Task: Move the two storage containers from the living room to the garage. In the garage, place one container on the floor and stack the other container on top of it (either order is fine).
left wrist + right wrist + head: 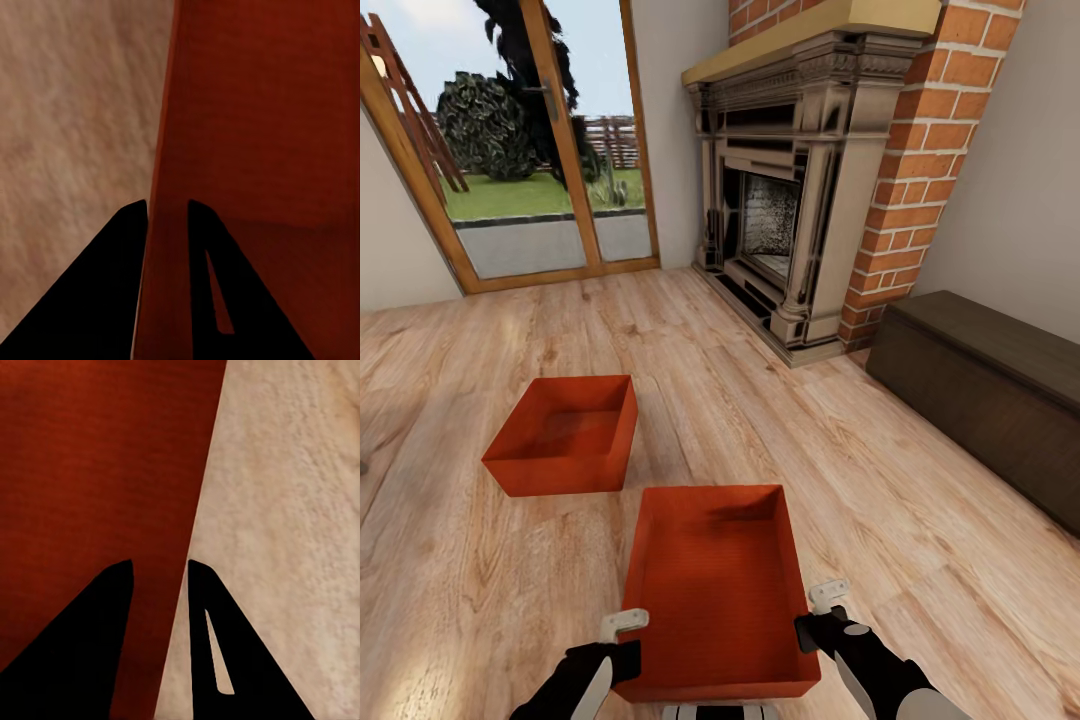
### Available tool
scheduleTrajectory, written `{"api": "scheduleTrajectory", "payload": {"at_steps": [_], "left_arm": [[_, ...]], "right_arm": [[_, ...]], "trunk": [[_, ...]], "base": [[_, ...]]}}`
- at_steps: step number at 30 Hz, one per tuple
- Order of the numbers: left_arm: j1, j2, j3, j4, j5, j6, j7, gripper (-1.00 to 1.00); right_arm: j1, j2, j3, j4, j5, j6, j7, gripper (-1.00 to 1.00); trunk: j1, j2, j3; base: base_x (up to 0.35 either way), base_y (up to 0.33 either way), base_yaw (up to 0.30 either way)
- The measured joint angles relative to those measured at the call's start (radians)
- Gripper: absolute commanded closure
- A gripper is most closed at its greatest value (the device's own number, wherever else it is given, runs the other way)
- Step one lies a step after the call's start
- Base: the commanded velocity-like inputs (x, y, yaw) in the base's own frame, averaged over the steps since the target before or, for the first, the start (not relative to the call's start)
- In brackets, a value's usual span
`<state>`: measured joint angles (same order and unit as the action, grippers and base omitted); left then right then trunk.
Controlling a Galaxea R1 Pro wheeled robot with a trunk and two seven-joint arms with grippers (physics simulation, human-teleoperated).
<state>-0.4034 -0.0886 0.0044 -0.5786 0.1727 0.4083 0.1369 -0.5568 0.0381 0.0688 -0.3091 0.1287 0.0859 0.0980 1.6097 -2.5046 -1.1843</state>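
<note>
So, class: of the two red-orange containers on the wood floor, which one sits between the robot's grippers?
The nearer container: the left gripper and right gripper straddle its side walls. The other container sits apart, farther off toward the glass door.

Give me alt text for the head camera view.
Both grippers, left and right, straddle the side walls of the near red-orange storage container on wood-plank flooring; the second container sits beyond, toward the glass door.

Bright daylight from the glass door (pixel 550 150); soft shadows, wrist views blurred
</note>
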Motion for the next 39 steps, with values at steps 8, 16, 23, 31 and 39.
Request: {"api": "scheduleTrajectory", "payload": {"at_steps": [8,16,23,31,39], "left_arm": [[0.000,0.001,0.001,0.000,0.004,-0.005,-0.001,1.00],[0.000,-0.001,0.003,0.000,0.000,-0.006,-0.003,1.00],[0.000,-0.001,0.005,0.002,0.000,-0.012,-0.006,1.00],[0.000,0.000,0.004,0.002,0.003,-0.012,-0.005,1.00],[0.001,0.001,0.000,0.001,0.011,-0.013,-0.002,1.00]], "right_arm": [[0.000,0.000,0.002,0.000,-0.002,0.002,-0.003,1.00],[0.000,0.001,0.002,0.000,-0.001,0.002,-0.007,1.00],[0.000,0.000,-0.001,-0.002,0.003,0.001,-0.004,1.00],[0.000,0.001,-0.002,-0.002,0.004,0.001,-0.004,1.00],[0.000,0.001,-0.001,-0.003,0.004,0.001,-0.004,1.00]], "trunk": [[0.000,0.000,0.000],[0.000,0.000,0.000],[0.000,0.000,0.000],[0.000,0.000,0.000],[0.000,0.000,0.000]], "base": [[0.000,0.000,0.000],[0.000,0.000,0.000],[0.000,0.000,0.000],[0.000,0.000,0.000],[0.000,0.000,0.000]]}}
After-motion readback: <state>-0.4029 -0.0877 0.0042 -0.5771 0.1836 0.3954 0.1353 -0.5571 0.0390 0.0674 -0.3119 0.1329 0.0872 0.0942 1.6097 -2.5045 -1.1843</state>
